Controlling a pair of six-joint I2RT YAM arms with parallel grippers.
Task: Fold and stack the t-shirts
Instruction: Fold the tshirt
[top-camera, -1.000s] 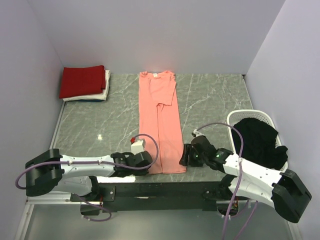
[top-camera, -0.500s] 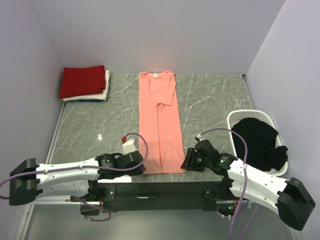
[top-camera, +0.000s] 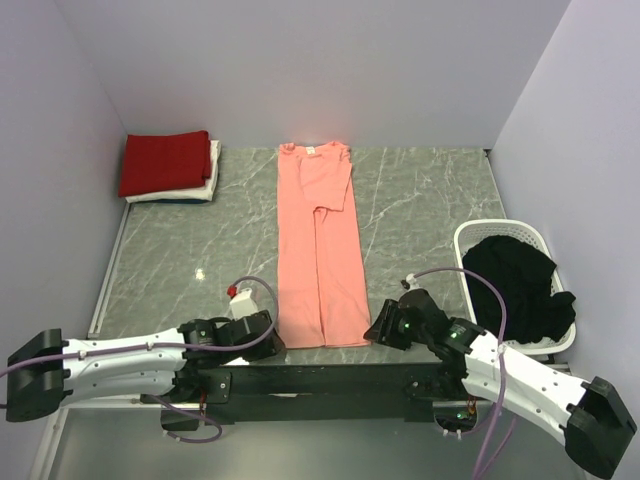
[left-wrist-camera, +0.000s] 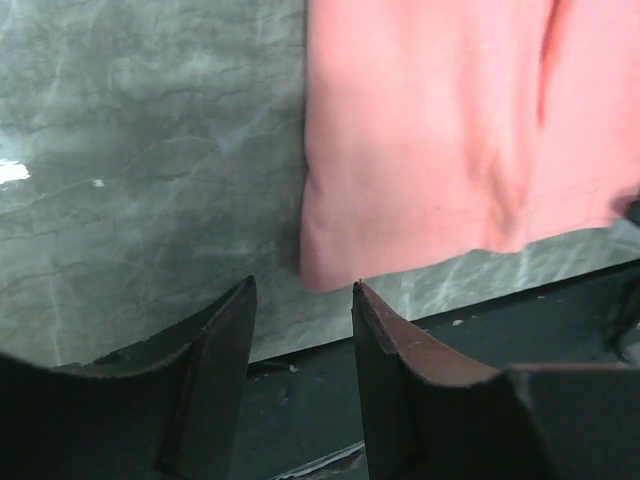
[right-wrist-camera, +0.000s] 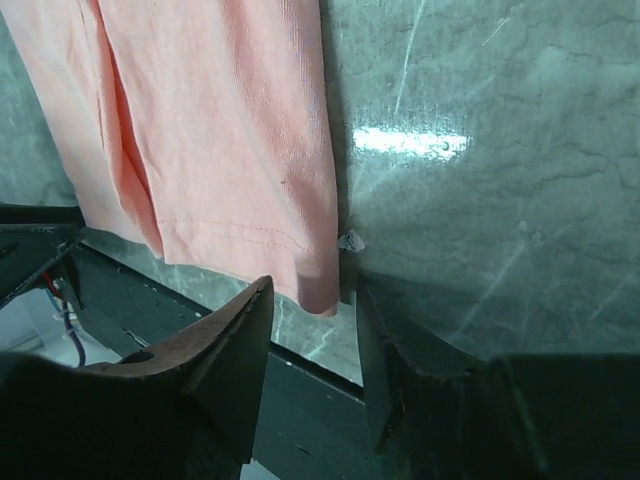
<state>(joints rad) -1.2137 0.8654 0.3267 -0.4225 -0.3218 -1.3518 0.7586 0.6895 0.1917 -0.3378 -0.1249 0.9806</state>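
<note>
A salmon-pink t-shirt (top-camera: 320, 245) lies flat in a long narrow strip, collar far, hem near the table's front edge. My left gripper (top-camera: 268, 338) is open at the hem's left corner (left-wrist-camera: 330, 265), empty. My right gripper (top-camera: 376, 330) is open at the hem's right corner (right-wrist-camera: 318, 285), which shows between its jaws, not gripped. A folded deep red t-shirt (top-camera: 165, 162) lies on a folded white t-shirt (top-camera: 211, 176) at the far left. A black t-shirt (top-camera: 515, 280) is heaped in the basket.
A white slatted basket (top-camera: 503, 232) stands at the right edge of the grey marble table (top-camera: 190, 250). Purple walls close in the left, back and right. A black rail (top-camera: 320, 377) runs along the table's front edge under both grippers.
Both arms drew back toward the front edge: the left gripper slid left and nearer, the right gripper slid nearer and slightly right. The shirt has not moved.
</note>
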